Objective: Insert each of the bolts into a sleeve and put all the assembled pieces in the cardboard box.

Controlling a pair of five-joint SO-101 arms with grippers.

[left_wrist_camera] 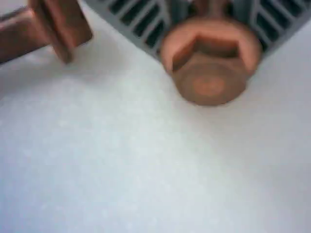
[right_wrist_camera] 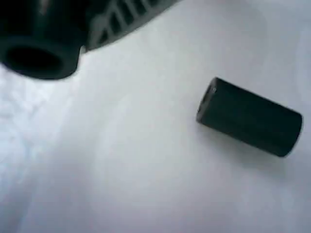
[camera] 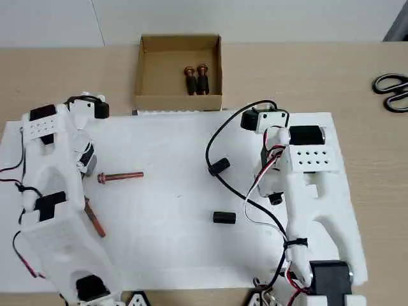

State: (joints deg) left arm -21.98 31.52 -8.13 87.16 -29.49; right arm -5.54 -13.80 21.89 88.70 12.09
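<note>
Two halves are sitting well apart: my left gripper [camera: 87,186] is clamping a bolt [left_wrist_camera: 210,73] near the bench's left edge, shank slanting toward the near edge. My right gripper [camera: 274,191] is gripping a sleeve [right_wrist_camera: 39,53] rightward.

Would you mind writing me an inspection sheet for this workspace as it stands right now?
Surface: white sheet laid on a wooden table.
Job's things: cardboard box with two assembled pieces inside; two loose bolts and two loose sleeves lying apart on the sheet.
Clutter: scissors on the bare table, to the right of the sheet.
Tools: left tool shut on the held bolt, its hex head facing the camera; right tool shut on the held sleeve.
Cables: black cable loops over the sheet beside the right arm; red wires hang along the left arm.
Surroundings: nothing seen.
</note>
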